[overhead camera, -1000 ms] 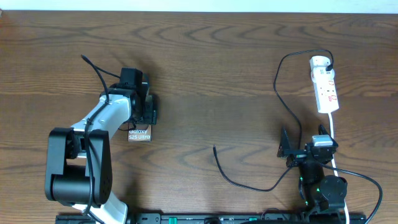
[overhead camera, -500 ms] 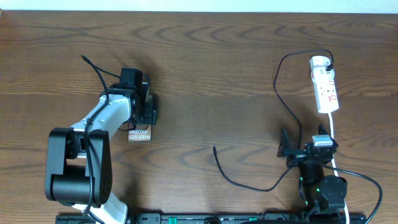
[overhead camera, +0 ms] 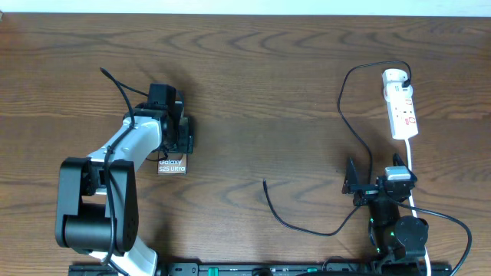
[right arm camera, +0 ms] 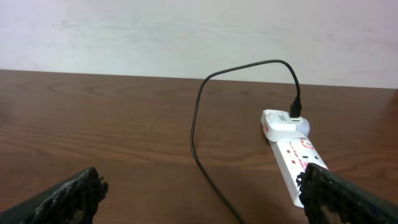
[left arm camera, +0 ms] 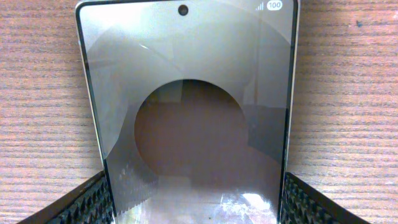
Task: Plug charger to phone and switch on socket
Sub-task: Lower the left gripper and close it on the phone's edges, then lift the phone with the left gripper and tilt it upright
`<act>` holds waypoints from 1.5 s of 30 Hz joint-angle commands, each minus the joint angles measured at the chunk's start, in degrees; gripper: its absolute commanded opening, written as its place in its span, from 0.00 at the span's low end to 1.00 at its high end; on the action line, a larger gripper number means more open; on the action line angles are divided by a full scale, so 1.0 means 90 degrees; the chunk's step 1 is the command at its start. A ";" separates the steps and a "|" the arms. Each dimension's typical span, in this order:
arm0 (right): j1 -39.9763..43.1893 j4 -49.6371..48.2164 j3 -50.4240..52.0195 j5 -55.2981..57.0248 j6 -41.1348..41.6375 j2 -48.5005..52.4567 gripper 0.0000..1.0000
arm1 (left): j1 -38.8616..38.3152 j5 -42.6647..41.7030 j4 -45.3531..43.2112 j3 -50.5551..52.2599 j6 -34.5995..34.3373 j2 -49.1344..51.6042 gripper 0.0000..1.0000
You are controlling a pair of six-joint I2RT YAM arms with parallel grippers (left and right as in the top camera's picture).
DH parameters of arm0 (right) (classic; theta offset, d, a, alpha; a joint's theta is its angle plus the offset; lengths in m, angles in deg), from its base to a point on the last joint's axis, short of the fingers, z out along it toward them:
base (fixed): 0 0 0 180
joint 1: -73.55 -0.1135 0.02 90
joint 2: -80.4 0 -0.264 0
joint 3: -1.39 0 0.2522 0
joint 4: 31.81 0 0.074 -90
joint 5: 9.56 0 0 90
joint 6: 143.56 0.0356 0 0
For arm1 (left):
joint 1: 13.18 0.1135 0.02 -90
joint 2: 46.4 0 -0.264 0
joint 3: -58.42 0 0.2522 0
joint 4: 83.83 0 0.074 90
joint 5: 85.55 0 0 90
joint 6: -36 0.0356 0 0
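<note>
Phone (left arm camera: 193,112) tight between fingers (left arm camera: 87,202) of left hand (left arm camera: 198,206)

Lower left, your left arm (overhead camera: 132,142) shows a white link, black joints, a looping black cable (overhead camera: 116,86); the left end effector (left arm camera: 198,202) has ribbed black pads (left arm camera: 93,202).

One phone (left arm camera: 193,112), one charger (right arm camera: 193,130), one socket (overhead camera: 400,107) with one white cord (overhead camera: 408,152) — and two grippers, the left gripper (left arm camera: 199,208) and the right gripper (right arm camera: 208,199) — over one table (overhead camera: 261,92).
</note>
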 commanded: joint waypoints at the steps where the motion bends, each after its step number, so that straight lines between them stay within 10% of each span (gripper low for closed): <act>1: -0.0022 0.0029 0.0005 0.0056 0.0107 -0.0027 0.99 | -0.0022 0.0185 0.0012 0.0170 0.0036 0.0109 0.08; 34: -0.0022 0.0029 0.0005 0.0056 0.0107 -0.0027 0.99 | -0.0022 -0.0253 0.0248 -0.0287 -0.0226 -0.1661 0.07; 45: -0.0022 0.0029 0.0005 0.0056 0.0107 -0.0027 0.99 | -0.0010 -0.1537 0.0248 -0.0296 -0.2161 -0.3230 0.08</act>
